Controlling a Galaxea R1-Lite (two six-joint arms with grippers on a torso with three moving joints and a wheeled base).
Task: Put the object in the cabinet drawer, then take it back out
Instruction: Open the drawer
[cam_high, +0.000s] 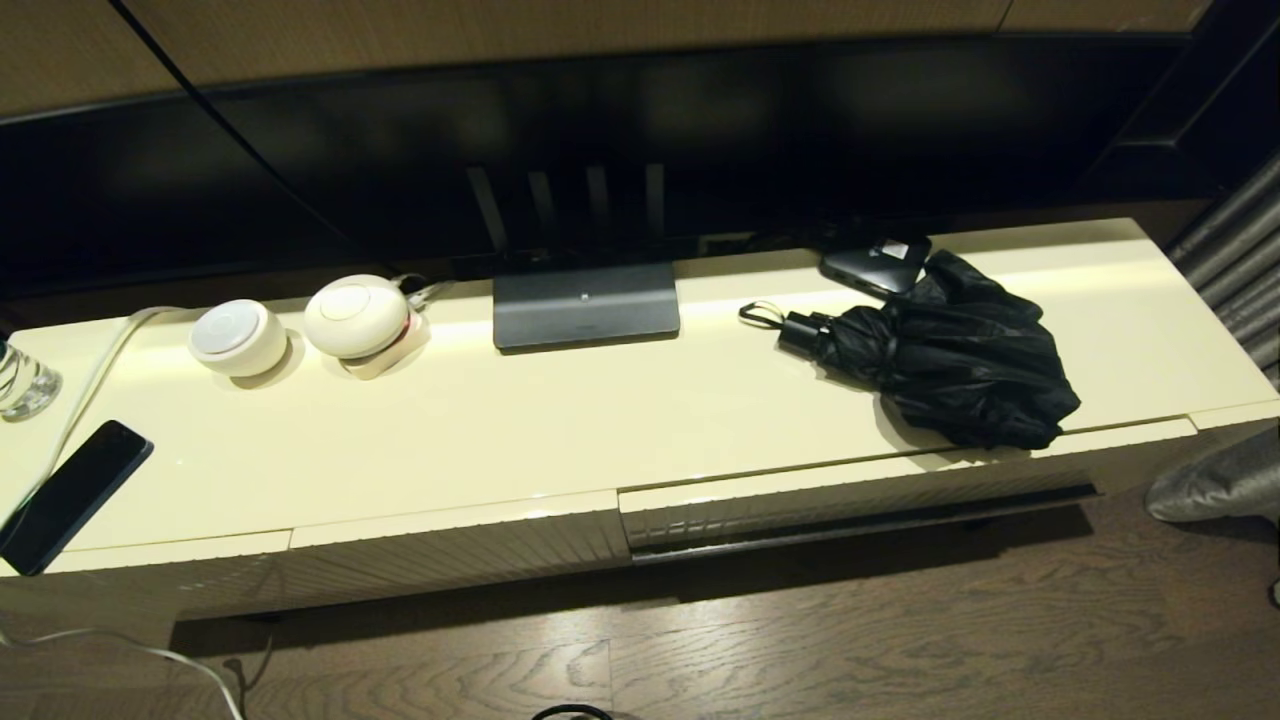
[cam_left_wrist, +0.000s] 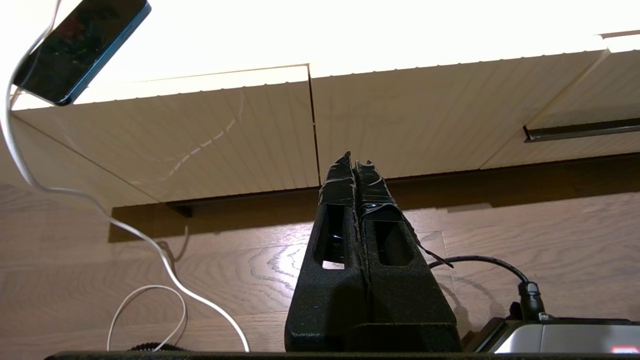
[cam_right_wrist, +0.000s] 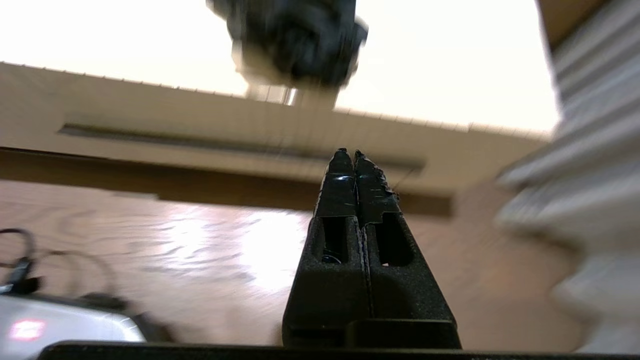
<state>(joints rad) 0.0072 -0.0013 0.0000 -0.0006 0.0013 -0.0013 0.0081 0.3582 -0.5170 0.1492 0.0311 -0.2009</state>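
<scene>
1. The black compact umbrella (cam_high: 945, 350) lies on the cream tabletop (cam_high: 500, 420), to the right of the grey router. Its short handle and wrist loop point toward that router, and its bunched canopy spreads away from it and reaches the tabletop's front edge.
2. The cabinet drawer (cam_high: 850, 495) sits below the umbrella, its ribbed front beginning just right of the router. It looks closed or only slightly ajar, with a dark gap along its lower edge, so by my reading the step in hand is opening it.
3. The right end effector (cam_right_wrist: 348, 155) hangs low over the wooden floor in front of the drawer, right of the router, its two fingers pressed together and holding nothing.
4. The left end effector (cam_left_wrist: 352, 162) is also low before the cabinet front, left of the router, fingers together and empty. It looks parked.
5. To do the step well, the right end effector probably needs to part its fingers or hook the drawer's lower lip, then pull straight outward.
6. The pull should be slow, since the canopy overhangs the front edge directly above the drawer and could snag or slip.
7. The small black box (cam_high: 875, 262) touching the umbrella, farther from the router, should stay put.
</scene>
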